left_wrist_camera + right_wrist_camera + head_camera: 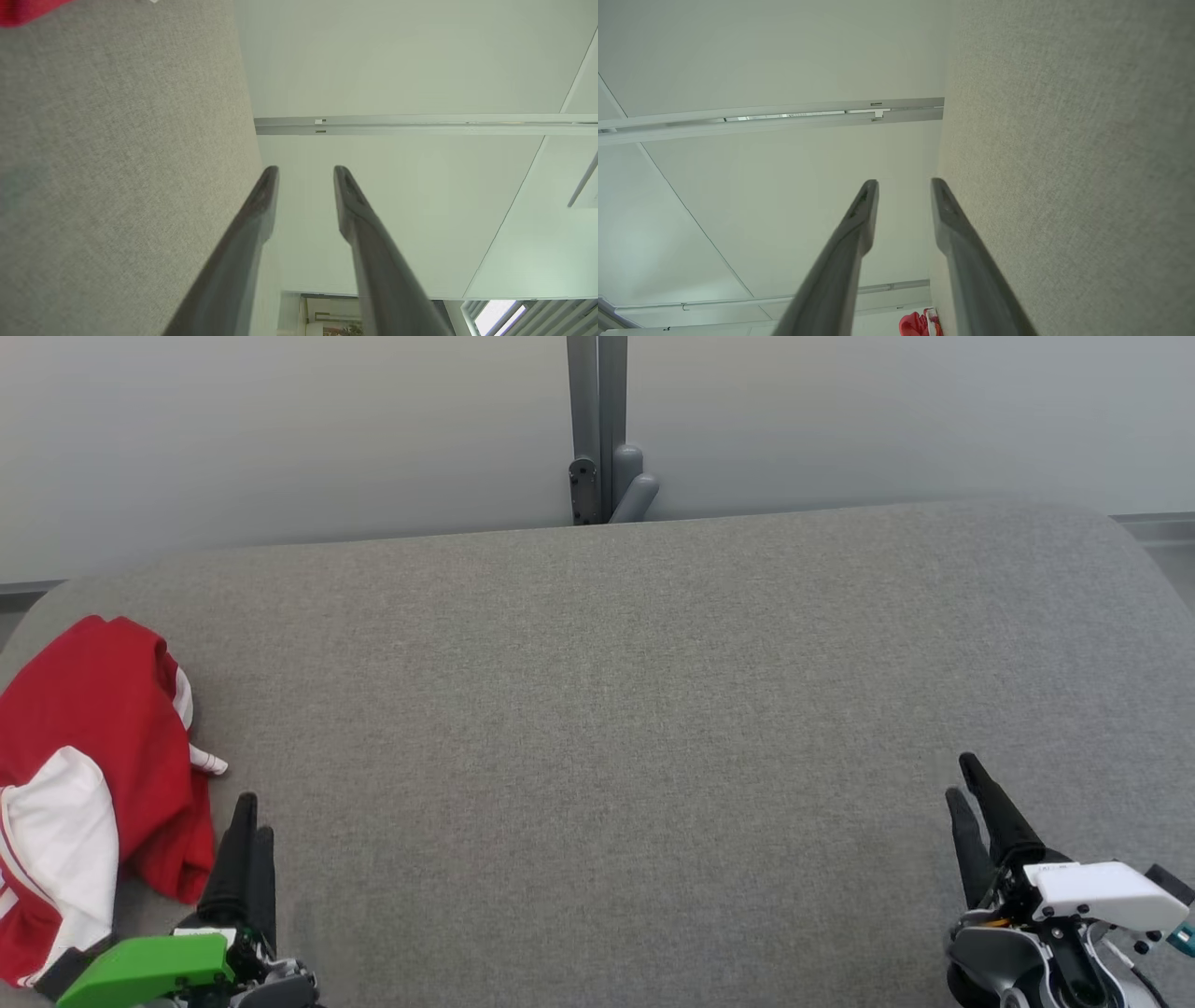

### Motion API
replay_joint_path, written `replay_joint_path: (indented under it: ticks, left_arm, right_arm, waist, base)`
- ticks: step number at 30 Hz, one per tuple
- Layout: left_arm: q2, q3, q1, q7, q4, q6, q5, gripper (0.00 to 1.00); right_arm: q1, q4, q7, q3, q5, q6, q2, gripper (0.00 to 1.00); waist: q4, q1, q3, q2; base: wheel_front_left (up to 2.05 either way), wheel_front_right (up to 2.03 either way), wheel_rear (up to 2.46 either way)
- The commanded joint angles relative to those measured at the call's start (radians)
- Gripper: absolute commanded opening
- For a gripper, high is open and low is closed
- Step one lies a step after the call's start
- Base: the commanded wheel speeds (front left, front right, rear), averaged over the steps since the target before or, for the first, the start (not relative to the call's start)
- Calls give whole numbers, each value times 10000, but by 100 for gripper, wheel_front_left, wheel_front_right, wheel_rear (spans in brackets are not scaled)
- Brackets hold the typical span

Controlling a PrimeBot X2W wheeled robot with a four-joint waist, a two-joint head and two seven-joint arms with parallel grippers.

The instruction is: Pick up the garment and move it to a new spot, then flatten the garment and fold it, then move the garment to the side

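Observation:
The garment [93, 756], red with white panels and stripes, lies crumpled at the left edge of the grey fabric-covered table [607, 709]. My left gripper [250, 814] hovers low just right of the garment's near part, fingers apart, nothing between them. A corner of the red cloth [23, 9] shows at the top left of the left wrist view, away from the open left gripper [306, 175]. Far across the table, near the front right, my right gripper [962, 775] is open and empty. In the right wrist view the right gripper [903, 186] has the distant garment [917, 323] below it.
A grey post with a bracket [602, 439] stands against the pale wall behind the table's far edge. The table's corners are rounded, and the garment lies close to the left one.

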Motion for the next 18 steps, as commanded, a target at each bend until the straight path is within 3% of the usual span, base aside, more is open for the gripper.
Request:
replay_joint_path:
  ticks: [1,7,18]
  left_arm:
    - [-4,-6,19,-8,19,0,3,100]
    - [31,-167,44,-322,66,-2,350,100]
    - [41,-195,120,-888,107,-5,2744,100]
  right_arm:
    - [14,12,-4,6,-4,0,2,100]
    - [65,-119,-304,249,-300,0,-98,100]
    - [110,-191,-888,536,-2617,1,-316,100]
  waist:
    - [0,0,1,0]
    - [0,0,10,0]
    - [-20,0,12,0]
  base:
    - [0,0,0]
    - [0,0,0]
    - [0,0,0]
